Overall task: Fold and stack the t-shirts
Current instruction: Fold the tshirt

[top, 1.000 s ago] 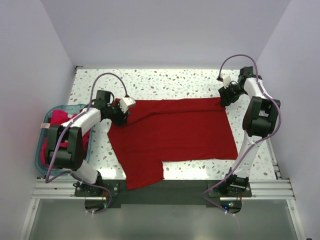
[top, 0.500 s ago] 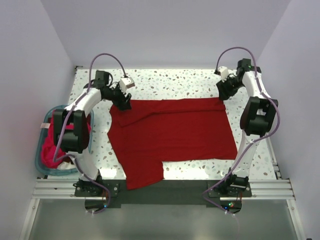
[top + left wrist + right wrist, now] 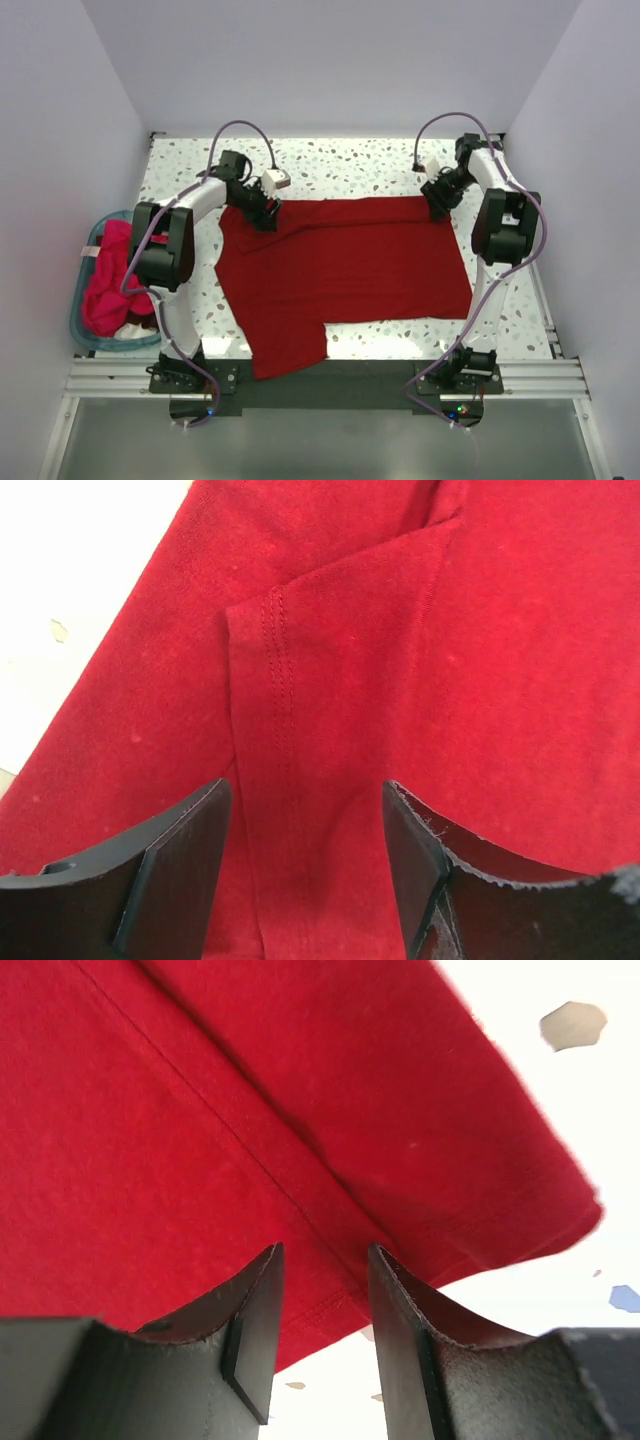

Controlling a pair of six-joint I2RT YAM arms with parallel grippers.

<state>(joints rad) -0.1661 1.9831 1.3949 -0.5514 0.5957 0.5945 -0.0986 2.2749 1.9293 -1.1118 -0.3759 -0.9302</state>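
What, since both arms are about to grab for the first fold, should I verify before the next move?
1. The crimson t-shirt lies spread on the table: ok, apart from a fold along its whole far side.
2. The left hand is open over that stitched fold: ok.
3. The right hand is open over the far right corner: ok.
4. Cloth is gripped: not ok, both hands stand open.
5. The near sleeve is fully on the table: not ok, it hangs past the near edge.
6. The pinkish-red shirts sit in the teal basket, away from both hands: ok.
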